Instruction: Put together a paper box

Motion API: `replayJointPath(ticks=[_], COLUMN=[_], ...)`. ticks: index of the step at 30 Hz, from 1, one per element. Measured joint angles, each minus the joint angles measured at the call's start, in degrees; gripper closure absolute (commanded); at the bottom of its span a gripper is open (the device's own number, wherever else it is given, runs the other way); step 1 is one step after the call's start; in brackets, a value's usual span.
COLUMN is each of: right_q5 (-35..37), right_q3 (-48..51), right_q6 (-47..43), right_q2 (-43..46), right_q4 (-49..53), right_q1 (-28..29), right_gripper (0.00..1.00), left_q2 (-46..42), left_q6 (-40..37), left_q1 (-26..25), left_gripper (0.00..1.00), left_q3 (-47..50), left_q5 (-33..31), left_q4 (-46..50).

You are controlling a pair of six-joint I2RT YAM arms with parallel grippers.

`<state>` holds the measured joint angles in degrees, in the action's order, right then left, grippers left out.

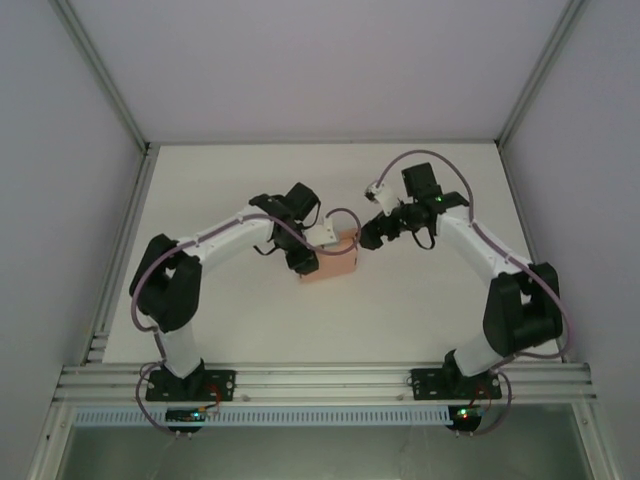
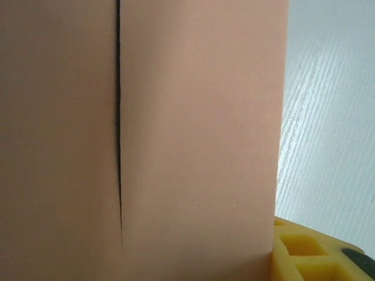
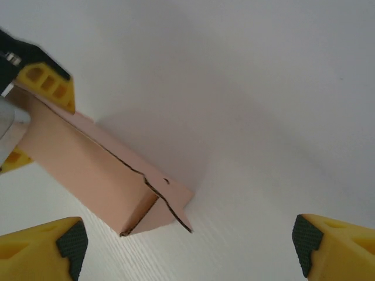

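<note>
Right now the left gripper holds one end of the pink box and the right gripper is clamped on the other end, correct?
No. The right gripper is open, fingers wide apart and off the paper box, per the right wrist view. The left gripper does hold one end.

Top external: fixed high behind the arm bases, looking down over the whole tabletop (image 1: 420, 310) to its far edge. Left wrist: hard up against the paper box (image 2: 199, 117), facing its pink wall, sliver of tabletop at right. Right wrist: low, near, facing the box's end, left gripper (image 3: 32, 123) beyond. Common to all three: the box, mid-tabletop.
</note>
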<state>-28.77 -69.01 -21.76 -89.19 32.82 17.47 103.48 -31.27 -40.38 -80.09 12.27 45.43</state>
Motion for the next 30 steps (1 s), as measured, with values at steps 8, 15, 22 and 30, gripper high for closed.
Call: replayJointPath(ticks=[8, 15, 22, 30], right_q5=[-1.7, -2.1, -1.6, 3.8], right_q3=[-6.9, -9.0, -10.0, -10.1], right_q6=[-6.3, -9.4, -11.0, -7.6], right_q2=[-6.1, -8.3, -9.0, -8.0], right_q4=[3.5, 7.0, 10.0, 9.2], right_q1=[1.0, 1.7, 2.4, 4.7], right_gripper=[0.5, 0.66, 0.87, 0.99], left_q2=[2.1, 2.3, 2.4, 2.7], left_q6=[-1.7, -2.4, -2.8, -2.7], left_q1=[0.3, 1.2, 1.4, 1.8], left_gripper=[0.7, 0.7, 0.7, 0.71], left_q3=[-2.0, -2.0, -2.0, -2.0], left_q5=[1.1, 2.3, 2.8, 3.0], left_q4=[0.0, 0.0, 0.0, 0.0])
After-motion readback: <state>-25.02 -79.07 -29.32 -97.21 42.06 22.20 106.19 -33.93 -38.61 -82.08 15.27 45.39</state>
